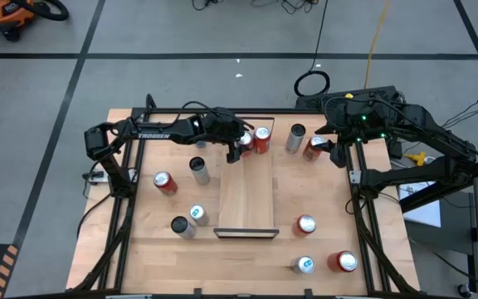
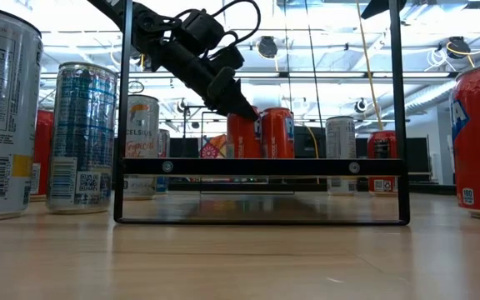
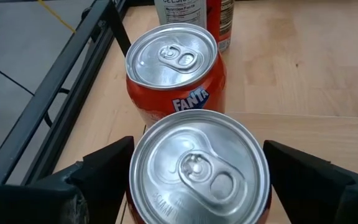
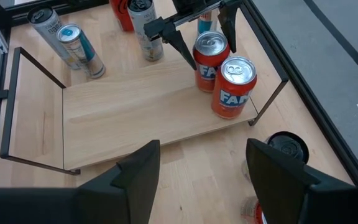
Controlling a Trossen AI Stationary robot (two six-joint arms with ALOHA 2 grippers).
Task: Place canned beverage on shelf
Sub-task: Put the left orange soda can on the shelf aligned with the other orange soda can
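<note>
The shelf [image 1: 246, 199] is a long narrow light-wood board in the middle of the table, with a black frame at each short end. Two orange Fanta cans stand upright at its far end. My left gripper [image 1: 238, 149] is open around the left one [image 3: 201, 171], which also shows in the right wrist view [image 4: 211, 59]. The other Fanta can [image 1: 261, 139] stands free right beside it [image 4: 234, 87]. My right gripper [image 4: 197, 165] is open and empty at the table's far right [image 1: 337, 151]. My left gripper has the Fanta can's side wall just below the top rim [image 3: 135, 186] between its two fingers, one on each side. The fingers [image 4: 182, 53] slant down from the table's left. The can is upright, and its bottom seems to be on the shelf board.
Loose cans stand around the shelf: a red one [image 1: 165, 183] and silver ones [image 1: 198, 169] [image 1: 188, 221] on the left, others on the right [image 1: 305, 224] [image 1: 343, 262], and two [image 1: 295, 137] [image 1: 314, 148] near my right gripper. Black rails [image 1: 359, 216] edge the table.
</note>
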